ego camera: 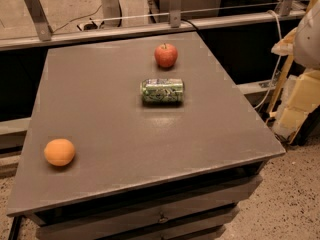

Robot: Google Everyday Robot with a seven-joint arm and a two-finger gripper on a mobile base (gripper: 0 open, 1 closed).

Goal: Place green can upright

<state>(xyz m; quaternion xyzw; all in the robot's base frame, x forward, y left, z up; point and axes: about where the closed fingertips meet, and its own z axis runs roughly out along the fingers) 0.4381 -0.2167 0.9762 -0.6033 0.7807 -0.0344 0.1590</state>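
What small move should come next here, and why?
Probably bring the gripper, which is at the right edge of view, in above the green can. The can lies on its side near the middle of the table, just nearer the camera than the apple and not touching it, so it is ungrasped and not yet upright. The orange sits far off, toward the near left corner.

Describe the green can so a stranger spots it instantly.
Gripper at the right edge of view; on the grey table, look near the middle, in front of the red apple. The green can lies on its side, the only cylinder; apple and orange are round.
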